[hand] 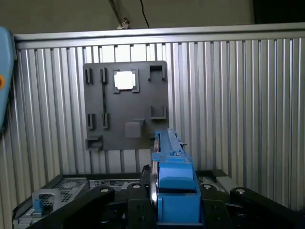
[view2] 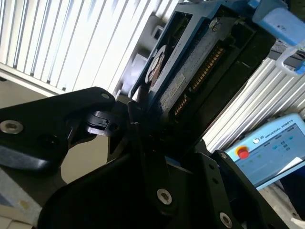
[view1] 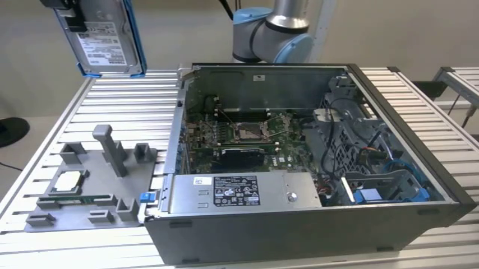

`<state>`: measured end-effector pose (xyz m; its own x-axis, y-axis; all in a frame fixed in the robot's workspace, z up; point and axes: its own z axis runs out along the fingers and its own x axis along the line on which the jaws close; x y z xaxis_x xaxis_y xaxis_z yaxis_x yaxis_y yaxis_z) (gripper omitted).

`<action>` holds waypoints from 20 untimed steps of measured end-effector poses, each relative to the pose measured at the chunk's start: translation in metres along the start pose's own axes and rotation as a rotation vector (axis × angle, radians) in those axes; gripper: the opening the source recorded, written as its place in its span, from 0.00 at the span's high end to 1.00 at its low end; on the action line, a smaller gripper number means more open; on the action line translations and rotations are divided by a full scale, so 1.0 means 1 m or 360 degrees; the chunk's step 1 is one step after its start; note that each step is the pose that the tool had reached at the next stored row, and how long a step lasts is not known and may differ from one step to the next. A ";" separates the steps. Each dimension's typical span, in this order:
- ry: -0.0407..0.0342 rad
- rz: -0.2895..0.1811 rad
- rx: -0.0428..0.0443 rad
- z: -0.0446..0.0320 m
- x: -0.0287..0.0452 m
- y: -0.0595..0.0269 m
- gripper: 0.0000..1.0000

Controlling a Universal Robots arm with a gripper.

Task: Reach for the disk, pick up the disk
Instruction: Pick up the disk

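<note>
Silver-grey rectangular metal disk (view1: 105,33) with white label, bright blue plastic bracket: clamped between black gripper (hand: 174,212) jaws, held in the air | flat grey plastic fixture plate (hand: 126,107) on ribbed aluminium table (hand: 238,95): well below gripper | open grey computer case (view1: 299,168): beside, lower than gripper
</note>
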<state>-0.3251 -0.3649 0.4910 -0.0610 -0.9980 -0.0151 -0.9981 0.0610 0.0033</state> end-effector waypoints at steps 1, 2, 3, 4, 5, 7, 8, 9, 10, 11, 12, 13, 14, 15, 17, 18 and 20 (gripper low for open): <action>0.0000 0.0000 0.0000 0.0000 -0.0001 -0.0025 1.00; 0.0000 0.0000 0.0000 0.0000 -0.0003 -0.0051 1.00; 0.0000 0.0000 -0.0001 0.0000 -0.0005 -0.0079 1.00; 0.0000 0.0000 -0.0001 0.0000 -0.0006 -0.0102 1.00; 0.0000 0.0000 -0.0001 0.0000 -0.0008 -0.0128 1.00; 0.0000 0.0000 -0.0001 0.0000 -0.0011 -0.0181 1.00; 0.0000 0.0000 -0.0001 0.0000 -0.0013 -0.0208 1.00; 0.0000 0.0000 -0.0002 -0.0001 -0.0014 -0.0231 1.00; 0.0000 0.0000 -0.0002 -0.0001 -0.0016 -0.0256 1.00; 0.0000 0.0000 -0.0002 -0.0001 -0.0017 -0.0281 1.00; 0.0000 0.0000 -0.0002 -0.0001 -0.0019 -0.0307 1.00; 0.0000 0.0000 -0.0002 0.0000 -0.0020 -0.0333 1.00; 0.0000 0.0000 -0.0002 -0.0001 -0.0022 -0.0359 1.00; 0.0000 0.0000 -0.0003 -0.0001 -0.0024 -0.0385 1.00; 0.0000 0.0000 -0.0003 -0.0001 -0.0027 -0.0438 1.00; 0.0000 0.0000 -0.0003 -0.0001 -0.0029 -0.0464 1.00; 0.0000 0.0000 -0.0004 -0.0001 -0.0032 -0.0517 1.00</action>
<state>-0.2733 -0.3649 0.4910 -0.0610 -0.9980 -0.0150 -0.9981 0.0610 0.0055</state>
